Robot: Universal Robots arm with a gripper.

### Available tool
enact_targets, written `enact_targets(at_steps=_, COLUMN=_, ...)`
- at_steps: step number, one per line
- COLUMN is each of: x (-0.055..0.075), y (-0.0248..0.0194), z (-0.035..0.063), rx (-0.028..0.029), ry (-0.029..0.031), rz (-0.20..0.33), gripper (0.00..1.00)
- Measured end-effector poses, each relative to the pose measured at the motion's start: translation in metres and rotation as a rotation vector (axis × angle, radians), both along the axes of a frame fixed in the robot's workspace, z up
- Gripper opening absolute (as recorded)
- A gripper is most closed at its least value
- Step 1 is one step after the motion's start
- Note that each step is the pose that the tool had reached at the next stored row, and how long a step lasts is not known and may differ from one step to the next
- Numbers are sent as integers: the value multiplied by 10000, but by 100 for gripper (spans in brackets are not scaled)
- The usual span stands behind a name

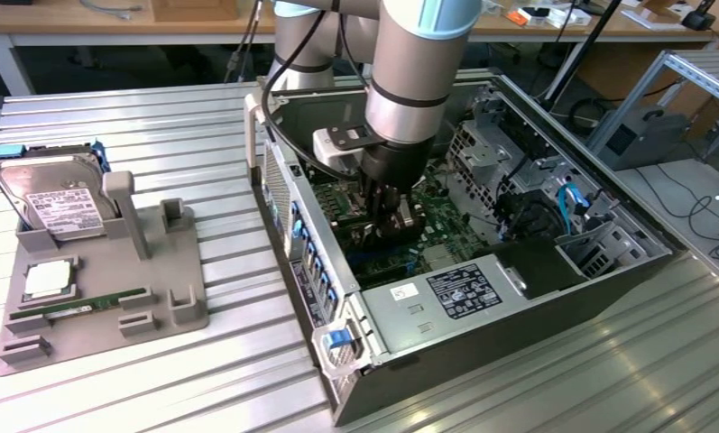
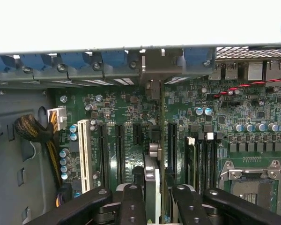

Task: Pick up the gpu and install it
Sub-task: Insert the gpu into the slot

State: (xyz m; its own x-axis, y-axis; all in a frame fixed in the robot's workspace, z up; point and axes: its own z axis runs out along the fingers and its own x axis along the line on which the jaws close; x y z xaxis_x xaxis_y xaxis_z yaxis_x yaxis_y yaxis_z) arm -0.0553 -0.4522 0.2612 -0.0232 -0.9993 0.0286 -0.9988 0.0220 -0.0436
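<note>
GPU card (image 2: 152,187) stands on edge between your jaws, which are closed on it inside the open computer case (image 1: 503,298). You see the arm (image 1: 413,63) reaching down into the case from above, with the gripper (image 1: 390,212) low over the green motherboard (image 2: 126,112). Through the wrist view, the card hangs just above the black expansion slots (image 2: 119,150), its metal bracket toward the case's rear wall.
</note>
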Motion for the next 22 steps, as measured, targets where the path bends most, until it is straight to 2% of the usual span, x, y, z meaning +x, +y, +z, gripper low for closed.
enact_targets(at_steps=3, x=0, y=-2, z=0, rx=106, ry=0, rz=0, gripper=27)
enact_targets(at_steps=6, x=0, y=-10, z=-1, rx=157, ry=-1, rz=0, gripper=27)
enact_targets(at_steps=9, x=0, y=-52, z=0, rx=165, ry=0, rz=-1, gripper=27)
enact_targets(at_steps=10, x=0, y=-53, z=0, rx=166, ry=0, rz=-2, gripper=27)
enact_targets(at_steps=11, x=0, y=-54, z=0, rx=163, ry=0, rz=-1, gripper=27)
enact_targets(at_steps=13, x=2, y=-54, z=0, rx=89, ry=0, rz=1, gripper=27)
enact_targets(at_steps=15, x=2, y=-49, z=1, rx=74, ry=1, rz=0, gripper=27)
enact_targets(at_steps=18, x=2, y=-44, z=0, rx=5, ry=0, rz=7, gripper=27)
enact_targets(at_steps=22, x=3, y=-43, z=0, rx=5, ry=0, rz=157, gripper=27)
